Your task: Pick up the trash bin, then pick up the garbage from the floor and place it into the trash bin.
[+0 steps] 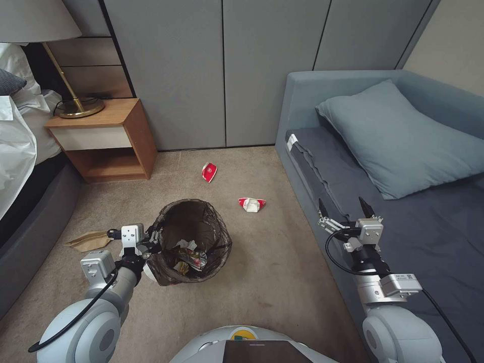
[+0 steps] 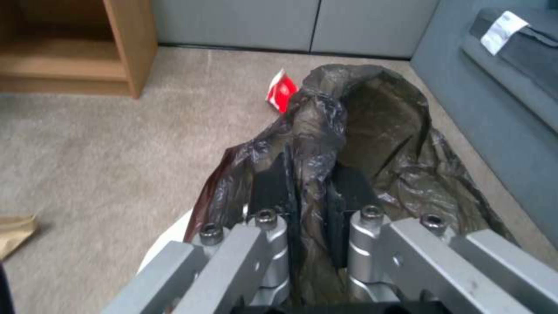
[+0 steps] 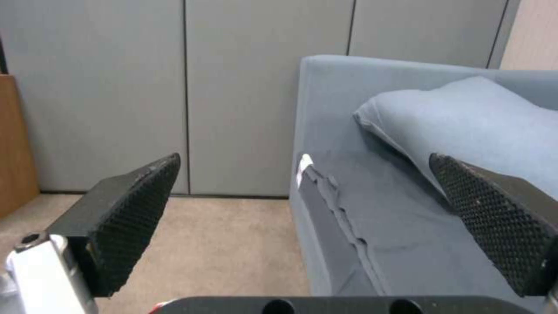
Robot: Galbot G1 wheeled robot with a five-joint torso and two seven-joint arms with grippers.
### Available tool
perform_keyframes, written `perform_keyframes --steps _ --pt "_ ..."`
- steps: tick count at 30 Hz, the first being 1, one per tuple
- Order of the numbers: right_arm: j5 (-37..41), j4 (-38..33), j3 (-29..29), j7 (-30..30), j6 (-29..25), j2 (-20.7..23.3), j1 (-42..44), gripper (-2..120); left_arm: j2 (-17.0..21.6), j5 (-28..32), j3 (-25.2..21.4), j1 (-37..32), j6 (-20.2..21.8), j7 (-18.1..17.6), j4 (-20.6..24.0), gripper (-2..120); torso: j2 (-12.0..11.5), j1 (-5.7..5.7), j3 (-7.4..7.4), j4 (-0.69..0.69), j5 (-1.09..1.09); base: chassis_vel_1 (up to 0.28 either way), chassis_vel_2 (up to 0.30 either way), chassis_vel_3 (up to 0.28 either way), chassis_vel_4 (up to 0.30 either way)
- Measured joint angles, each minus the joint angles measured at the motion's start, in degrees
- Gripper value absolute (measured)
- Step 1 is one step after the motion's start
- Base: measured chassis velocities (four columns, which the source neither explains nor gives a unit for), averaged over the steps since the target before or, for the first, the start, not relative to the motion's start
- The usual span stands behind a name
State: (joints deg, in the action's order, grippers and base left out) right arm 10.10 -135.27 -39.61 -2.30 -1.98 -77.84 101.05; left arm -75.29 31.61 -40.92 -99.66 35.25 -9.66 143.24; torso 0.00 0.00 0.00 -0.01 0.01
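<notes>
The trash bin [image 1: 194,222], white with a dark brown bag over its rim, is low over the floor [image 1: 282,267] in front of me, with wrappers and tissue inside. My left gripper [image 1: 153,241] is shut on its near-left rim; in the left wrist view the fingers [image 2: 273,187] pinch the bag and rim of the trash bin [image 2: 378,113]. Garbage lies on the carpet: a crushed red-and-white cup [image 1: 208,172] [image 2: 281,90] beyond the bin, another cup [image 1: 251,204] to its right, and a flat brown paper bag [image 1: 91,240] [image 2: 15,231] to its left. My right gripper [image 1: 345,207] [image 3: 302,161] hangs open and empty over the sofa's edge.
A wooden nightstand [image 1: 108,138] with a lamp [image 1: 75,101] stands at the back left beside a bed [image 1: 20,166]. A blue-grey sofa [image 1: 403,212] with a pillow [image 1: 398,136] runs along the right. Grey wall panels [image 1: 222,70] close the back.
</notes>
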Motion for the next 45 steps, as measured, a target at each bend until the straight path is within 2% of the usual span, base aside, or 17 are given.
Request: perform_keyframes --steps 38,43,45 --pt "-0.9 1.2 1.3 0.0 0.4 0.3 0.0 100 -0.3 -0.2 0.1 -0.1 -0.2 0.2 0.0 8 0.0 0.0 0.0 0.0 -0.01 -0.148 0.15 0.146 -0.146" --pt "-1.1 1.5 1.7 -0.4 1.2 0.4 -0.4 100 -0.2 -0.2 -0.1 -0.1 -0.2 0.2 0.0 8 0.0 0.01 0.01 0.0 -0.01 -0.136 0.13 0.139 -0.141" --pt "0.1 1.6 1.7 -0.3 3.3 1.1 -0.9 100 -0.2 -0.2 -0.6 -0.2 -0.2 0.2 0.0 8 0.0 0.01 0.01 0.01 -0.01 -0.06 0.095 0.092 -0.075"
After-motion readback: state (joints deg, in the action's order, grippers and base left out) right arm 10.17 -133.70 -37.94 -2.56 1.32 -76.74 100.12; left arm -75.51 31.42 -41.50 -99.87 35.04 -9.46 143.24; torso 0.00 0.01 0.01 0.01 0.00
